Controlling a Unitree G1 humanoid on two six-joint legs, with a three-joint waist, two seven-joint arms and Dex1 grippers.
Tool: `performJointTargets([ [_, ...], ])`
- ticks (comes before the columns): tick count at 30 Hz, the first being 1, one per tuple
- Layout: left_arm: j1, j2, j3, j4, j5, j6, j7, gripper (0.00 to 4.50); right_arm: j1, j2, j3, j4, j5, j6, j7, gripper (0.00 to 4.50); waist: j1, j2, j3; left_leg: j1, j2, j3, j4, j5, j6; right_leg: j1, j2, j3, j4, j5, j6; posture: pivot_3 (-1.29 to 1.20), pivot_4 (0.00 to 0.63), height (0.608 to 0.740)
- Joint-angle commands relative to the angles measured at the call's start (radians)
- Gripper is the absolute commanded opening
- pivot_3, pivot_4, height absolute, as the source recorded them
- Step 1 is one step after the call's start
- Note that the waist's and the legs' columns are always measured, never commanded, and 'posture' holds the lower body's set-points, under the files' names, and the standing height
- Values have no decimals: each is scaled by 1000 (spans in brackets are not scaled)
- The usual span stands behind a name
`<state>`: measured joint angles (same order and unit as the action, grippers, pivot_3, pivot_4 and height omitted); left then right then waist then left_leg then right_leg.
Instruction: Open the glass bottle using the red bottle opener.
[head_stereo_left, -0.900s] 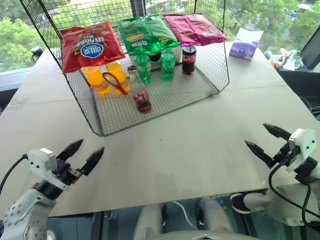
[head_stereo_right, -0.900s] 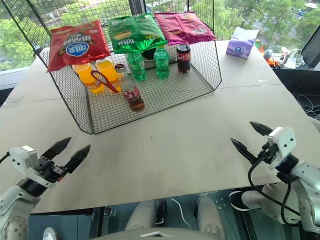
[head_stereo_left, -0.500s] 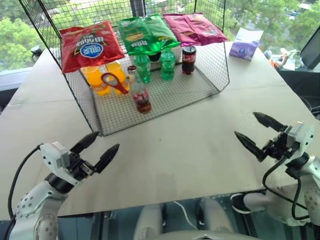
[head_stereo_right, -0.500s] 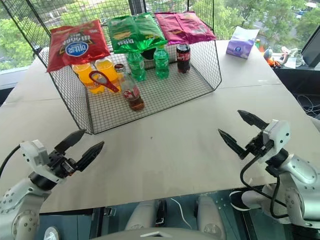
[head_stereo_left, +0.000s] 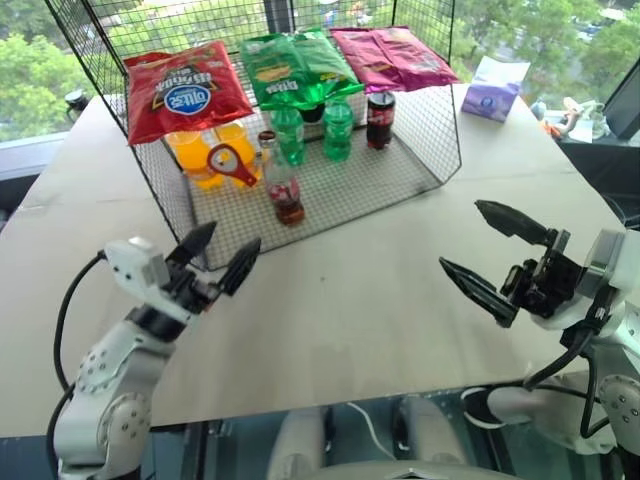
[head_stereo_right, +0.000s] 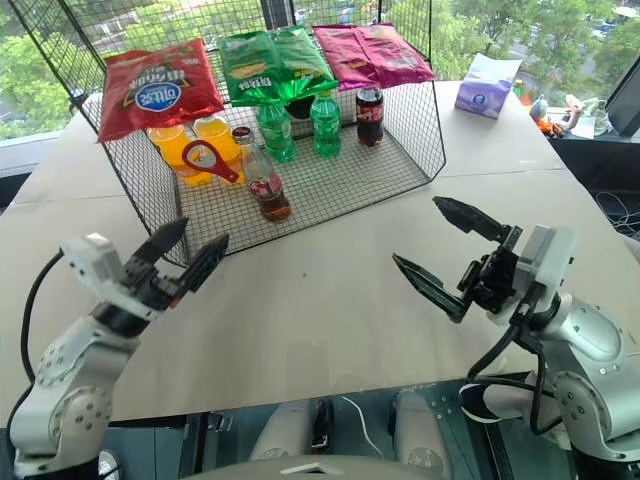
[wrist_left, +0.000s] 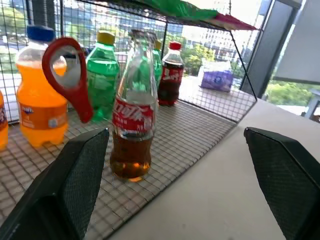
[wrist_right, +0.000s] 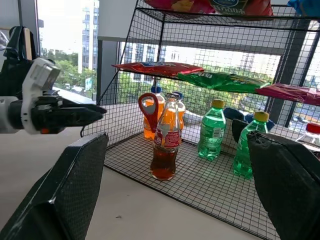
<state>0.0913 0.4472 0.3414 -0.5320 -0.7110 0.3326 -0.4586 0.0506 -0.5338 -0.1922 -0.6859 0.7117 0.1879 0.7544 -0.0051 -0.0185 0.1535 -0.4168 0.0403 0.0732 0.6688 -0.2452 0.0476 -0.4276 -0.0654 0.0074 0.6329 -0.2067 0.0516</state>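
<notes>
The glass bottle (head_stereo_left: 283, 186) stands upright near the front of the wire shelf (head_stereo_left: 400, 185), with dark liquid low down, a red label and a metal cap. Just left of it the red bottle opener (head_stereo_left: 228, 163) shows loop head up, in front of the orange bottles. My left gripper (head_stereo_left: 228, 245) hovers open above the table, just in front of the shelf's front left corner, pointing at the bottle (wrist_left: 132, 115) and opener (wrist_left: 70, 75). On the right, my right gripper (head_stereo_left: 465, 238) is open and empty above the table, aimed at the shelf.
Two orange bottles (head_stereo_left: 190, 157), two green bottles (head_stereo_left: 312, 128) and a dark cola bottle (head_stereo_left: 378, 118) stand in the shelf. Chip bags (head_stereo_left: 290, 68) lie on its mesh top. A purple tissue box (head_stereo_left: 488, 92) sits at the far right. The table's front edge is close under both arms.
Both arms have risen and moved forward toward the wire shelf, the left one reaching its front corner. Both grippers stayed open. The bottle has not moved, but the opener has turned in place.
</notes>
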Motion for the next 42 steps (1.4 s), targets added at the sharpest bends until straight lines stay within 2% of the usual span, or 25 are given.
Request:
performJointTargets([
  [1, -70, 2, -18, -54, -3, 75, 111, 4453, -9, -12, 8, -56, 9, 1, -10, 4500, 0, 0, 0, 0, 0, 0, 0, 0, 0, 0, 0, 0, 0, 0, 0, 0, 150, 740],
  [8, -161, -14, -22, 11, 56, 125, 231, 4453, 5, -8, 52, -53, -60, -14, -14, 4500, -1, -1, 0, 1, -2, 0, 0, 0, 0, 0, 2, 0, 0, 0, 0, 0, 150, 740],
  [16, -262, -23, -12, 136, 155, 94, 298, 4453, -8, -2, 55, -37, -76, -14, -28, 4500, 3, -1, 1, 1, -2, 0, 0, 0, 0, 0, 2, 0, 0, 0, 0, 0, 150, 740],
  [32, -457, -14, -73, 386, 370, -7, 284, 4453, -4, 1, 58, -53, -87, -5, -61, 4500, 20, -1, 0, 3, -2, 0, 2, 1, -1, 1, 3, 0, 7, 0, 0, 0, 150, 740],
  [42, -480, -17, -79, 414, 422, -10, 267, 4453, 11, -2, 59, -68, -93, -4, -80, 4500, 20, -1, 0, 5, -1, -2, 3, 2, -2, 3, 3, -2, 8, 0, 0, 0, 150, 740],
])
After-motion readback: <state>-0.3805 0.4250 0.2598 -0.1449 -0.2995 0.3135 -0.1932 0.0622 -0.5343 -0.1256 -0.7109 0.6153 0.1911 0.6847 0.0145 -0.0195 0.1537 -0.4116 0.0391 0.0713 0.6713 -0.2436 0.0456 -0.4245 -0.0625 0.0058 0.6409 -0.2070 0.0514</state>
